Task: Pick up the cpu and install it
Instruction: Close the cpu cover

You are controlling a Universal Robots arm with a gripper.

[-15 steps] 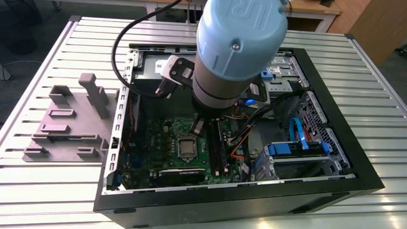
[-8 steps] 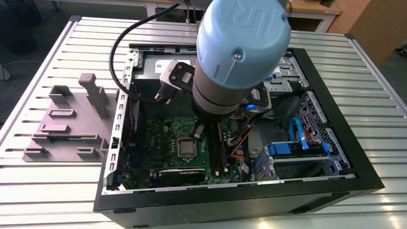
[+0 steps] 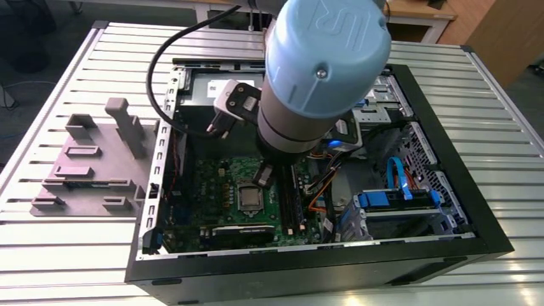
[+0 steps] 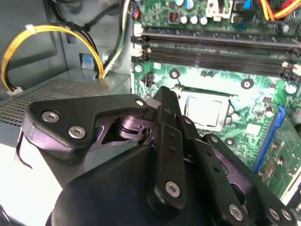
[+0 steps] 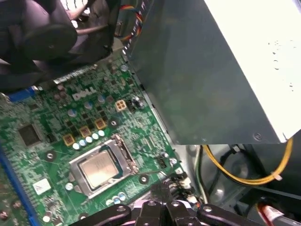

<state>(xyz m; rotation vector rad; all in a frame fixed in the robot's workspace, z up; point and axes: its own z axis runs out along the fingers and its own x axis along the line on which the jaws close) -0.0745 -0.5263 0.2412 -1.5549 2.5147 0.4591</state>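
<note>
Arm reaches into open PC case above motherboard; cpu seated in socket; grey tray on counter.

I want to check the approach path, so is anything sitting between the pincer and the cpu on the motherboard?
Nothing visible blocks it. The cpu lies in its socket on the motherboard, its silver top uncovered, and the pincer hangs beside it inside the open computer case. The yellow cables run off to the side.

The cpu has a dull brushed-metal top; the hand is matt black; the table is ribbed pale metal.
</note>
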